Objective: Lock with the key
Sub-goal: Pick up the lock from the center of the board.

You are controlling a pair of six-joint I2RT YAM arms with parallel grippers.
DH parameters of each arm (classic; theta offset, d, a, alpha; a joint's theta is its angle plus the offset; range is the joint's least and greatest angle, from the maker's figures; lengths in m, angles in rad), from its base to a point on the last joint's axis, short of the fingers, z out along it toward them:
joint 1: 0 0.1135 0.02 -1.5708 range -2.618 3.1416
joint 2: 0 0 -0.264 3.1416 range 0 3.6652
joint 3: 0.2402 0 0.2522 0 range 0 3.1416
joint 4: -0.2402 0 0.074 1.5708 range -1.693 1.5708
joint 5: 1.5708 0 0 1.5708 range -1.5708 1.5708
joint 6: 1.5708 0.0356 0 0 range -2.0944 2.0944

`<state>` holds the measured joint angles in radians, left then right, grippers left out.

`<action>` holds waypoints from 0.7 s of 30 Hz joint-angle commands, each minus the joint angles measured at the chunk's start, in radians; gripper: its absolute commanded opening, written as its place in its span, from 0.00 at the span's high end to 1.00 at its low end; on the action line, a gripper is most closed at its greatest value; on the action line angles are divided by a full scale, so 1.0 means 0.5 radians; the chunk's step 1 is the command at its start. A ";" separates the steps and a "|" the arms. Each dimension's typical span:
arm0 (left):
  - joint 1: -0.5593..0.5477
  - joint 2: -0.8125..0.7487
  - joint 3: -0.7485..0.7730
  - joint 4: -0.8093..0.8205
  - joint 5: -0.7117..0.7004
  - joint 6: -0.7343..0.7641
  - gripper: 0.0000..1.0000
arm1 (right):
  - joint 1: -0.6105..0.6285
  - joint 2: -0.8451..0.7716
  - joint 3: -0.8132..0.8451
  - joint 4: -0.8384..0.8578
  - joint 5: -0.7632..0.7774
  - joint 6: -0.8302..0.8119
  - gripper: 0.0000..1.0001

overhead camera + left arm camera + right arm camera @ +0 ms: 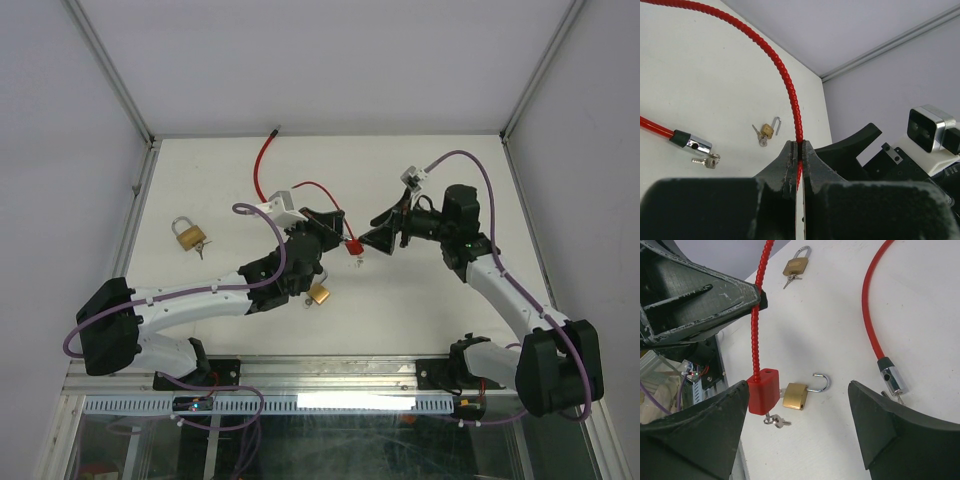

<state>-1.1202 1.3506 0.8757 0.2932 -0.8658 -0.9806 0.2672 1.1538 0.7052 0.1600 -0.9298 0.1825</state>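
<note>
A red lock body [763,390] hangs from a ribbed red cable [792,100], with a small key [776,421] dangling from its underside. My left gripper [799,145] is shut on the ribbed cable just above the lock and holds it off the table. My right gripper [799,390] is open, and its left finger sits right beside the red lock body. In the top view the left gripper [335,228] and the right gripper [375,240] face each other with the lock [353,247] between them.
An open brass padlock [796,395] lies on the table under the lock and also shows in the top view [319,294]. A second brass padlock with keys [187,233] lies at the left. A separate, smooth red cable's chrome end [890,380], with a key beside it, rests on the table.
</note>
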 commanded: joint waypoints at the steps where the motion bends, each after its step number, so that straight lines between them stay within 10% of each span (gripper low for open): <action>1: -0.019 -0.038 0.026 0.168 -0.052 0.010 1.00 | 0.059 -0.030 0.039 0.064 -0.026 -0.022 0.17; 21: -0.021 0.048 0.088 0.175 -0.060 0.010 1.00 | 0.307 -0.026 0.059 -0.120 0.224 -0.341 0.55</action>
<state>-1.1202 1.3739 0.8761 0.3073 -0.8661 -0.9806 0.4088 1.1561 0.7052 0.0837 -0.8333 0.0475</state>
